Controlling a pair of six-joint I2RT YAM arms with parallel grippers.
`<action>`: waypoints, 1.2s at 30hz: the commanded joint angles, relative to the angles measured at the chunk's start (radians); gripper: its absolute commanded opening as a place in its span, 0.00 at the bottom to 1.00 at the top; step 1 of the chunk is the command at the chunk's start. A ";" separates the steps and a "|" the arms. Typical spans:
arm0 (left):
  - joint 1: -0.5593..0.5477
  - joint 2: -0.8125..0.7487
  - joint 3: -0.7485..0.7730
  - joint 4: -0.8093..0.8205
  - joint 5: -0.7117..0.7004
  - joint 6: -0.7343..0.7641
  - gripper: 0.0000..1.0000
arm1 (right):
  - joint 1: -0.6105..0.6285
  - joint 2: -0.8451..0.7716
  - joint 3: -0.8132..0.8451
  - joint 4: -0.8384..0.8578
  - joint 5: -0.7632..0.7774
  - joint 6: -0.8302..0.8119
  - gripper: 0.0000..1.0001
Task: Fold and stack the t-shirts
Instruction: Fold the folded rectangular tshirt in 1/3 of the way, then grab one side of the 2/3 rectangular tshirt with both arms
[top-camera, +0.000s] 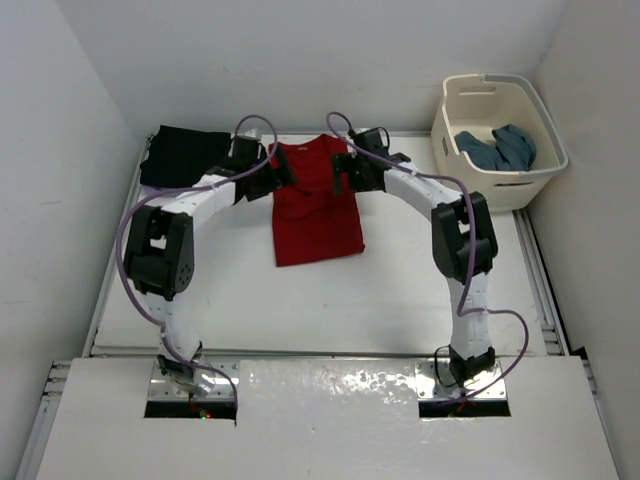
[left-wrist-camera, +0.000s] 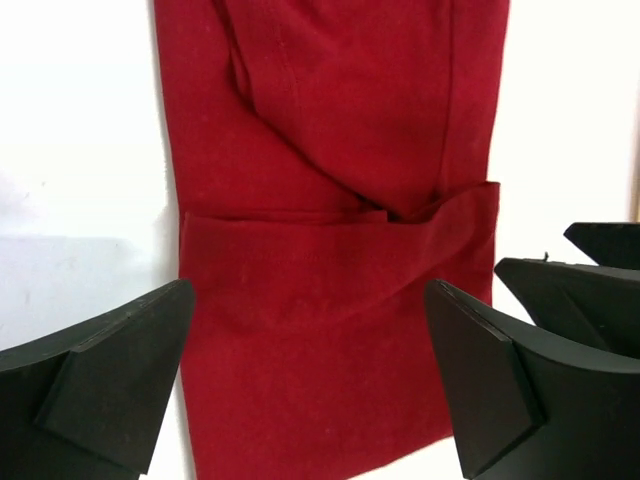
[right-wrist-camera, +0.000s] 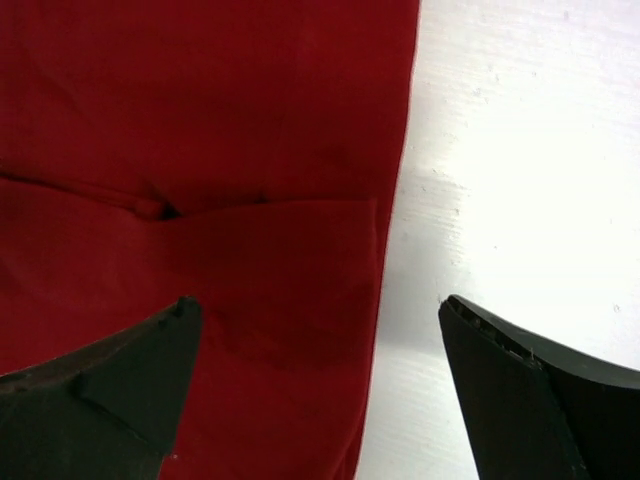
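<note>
A red t-shirt (top-camera: 316, 205) lies folded into a long strip at the back middle of the table, its sleeves tucked in. Both my grippers hover over its far end, apart from the cloth. My left gripper (top-camera: 272, 172) stands open above the shirt's left part, with red cloth (left-wrist-camera: 320, 200) showing between its fingers. On the shirt's right edge (right-wrist-camera: 250, 200), my right gripper (top-camera: 345, 172) is open too, one finger over cloth and one over bare table. A black t-shirt (top-camera: 185, 155) lies folded at the back left. A teal t-shirt (top-camera: 497, 148) sits crumpled in the basket.
The cream laundry basket (top-camera: 500, 190) stands at the back right corner. White walls close in the table (top-camera: 400, 290) at the back and on both sides. Purple cables loop off both arms.
</note>
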 joint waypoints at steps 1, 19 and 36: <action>0.008 -0.112 -0.048 0.017 0.001 0.017 1.00 | 0.001 -0.146 -0.101 0.041 -0.055 -0.018 0.99; -0.109 -0.485 -0.694 0.093 0.064 -0.091 1.00 | 0.058 -0.460 -0.689 0.151 -0.121 0.062 0.99; -0.116 -0.382 -0.677 0.152 0.044 -0.108 0.93 | 0.004 -0.427 -0.816 0.364 -0.104 0.307 0.74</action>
